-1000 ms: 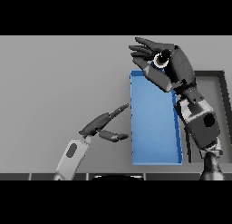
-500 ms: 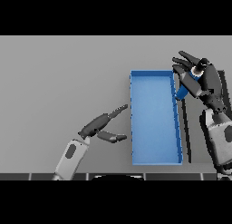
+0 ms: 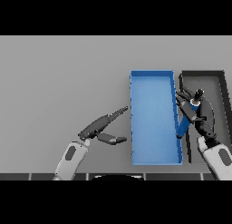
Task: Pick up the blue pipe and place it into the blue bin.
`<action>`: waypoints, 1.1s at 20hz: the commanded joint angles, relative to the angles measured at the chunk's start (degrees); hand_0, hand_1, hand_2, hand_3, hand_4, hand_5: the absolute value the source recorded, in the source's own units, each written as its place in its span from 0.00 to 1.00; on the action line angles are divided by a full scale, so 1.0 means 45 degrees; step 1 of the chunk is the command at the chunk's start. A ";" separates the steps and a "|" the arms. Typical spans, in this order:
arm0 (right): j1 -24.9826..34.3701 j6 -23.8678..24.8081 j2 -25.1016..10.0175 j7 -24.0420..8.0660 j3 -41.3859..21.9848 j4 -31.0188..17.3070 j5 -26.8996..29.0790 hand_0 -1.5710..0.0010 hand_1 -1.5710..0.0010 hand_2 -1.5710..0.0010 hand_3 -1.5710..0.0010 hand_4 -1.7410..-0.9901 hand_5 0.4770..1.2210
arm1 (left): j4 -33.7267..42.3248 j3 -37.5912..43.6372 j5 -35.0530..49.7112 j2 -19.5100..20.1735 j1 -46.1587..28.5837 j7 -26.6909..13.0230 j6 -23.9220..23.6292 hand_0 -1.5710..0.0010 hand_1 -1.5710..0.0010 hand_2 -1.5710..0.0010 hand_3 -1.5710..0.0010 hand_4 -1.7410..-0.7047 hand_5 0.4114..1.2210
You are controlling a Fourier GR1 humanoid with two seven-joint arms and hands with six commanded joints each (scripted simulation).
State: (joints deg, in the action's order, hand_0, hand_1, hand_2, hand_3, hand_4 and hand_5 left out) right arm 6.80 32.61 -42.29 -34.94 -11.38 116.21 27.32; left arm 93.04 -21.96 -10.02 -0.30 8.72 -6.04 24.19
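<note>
Head view, taking the blue bin (image 3: 152, 123) as landmark: the blue pipe (image 3: 184, 124) is off the table, gripped in the right hand (image 3: 199, 113) at the bin's right wall, so the pick looks done and the placing is left. The pipe slants across that wall, its lower end dipping just inside the bin; it is not yet lying on the bin floor, and the fingers are clamped round it. A dark tray (image 3: 222, 85) sits just right of the bin. The left hand (image 3: 100, 127) hovers left of the bin, fingers straight and apart, holding nothing
</note>
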 commanded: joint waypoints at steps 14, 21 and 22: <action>0.2168 0.2506 -0.4314 0.0103 -0.6360 -0.2226 0.3281 0.80 0.82 0.82 0.89 0.75 0.82 | 0.0217 -0.0128 -0.0089 -0.0010 -0.0076 -0.0202 -0.0036 1.00 1.00 1.00 1.00 0.83 0.02; 0.5139 0.2388 -0.5613 -0.0001 -1.0303 -0.2819 0.5038 0.96 0.96 0.96 0.98 0.91 0.46 | 0.0265 -0.0084 -0.0116 0.0016 -0.0069 -0.0300 -0.0081 1.00 1.00 1.00 1.00 0.83 0.02; 0.5393 0.2325 -0.5697 0.0000 -1.0656 -0.2931 0.5104 0.97 0.97 0.97 0.98 0.92 0.42 | 0.0231 -0.0112 -0.0169 -0.0015 -0.0043 -0.0297 -0.0122 1.00 1.00 1.00 1.00 0.83 0.02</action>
State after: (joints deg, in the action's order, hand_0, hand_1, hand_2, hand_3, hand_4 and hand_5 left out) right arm 31.08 43.10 -67.94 -34.95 -59.32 103.01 50.29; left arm 94.08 -22.47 -10.80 -0.40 8.53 -7.45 23.65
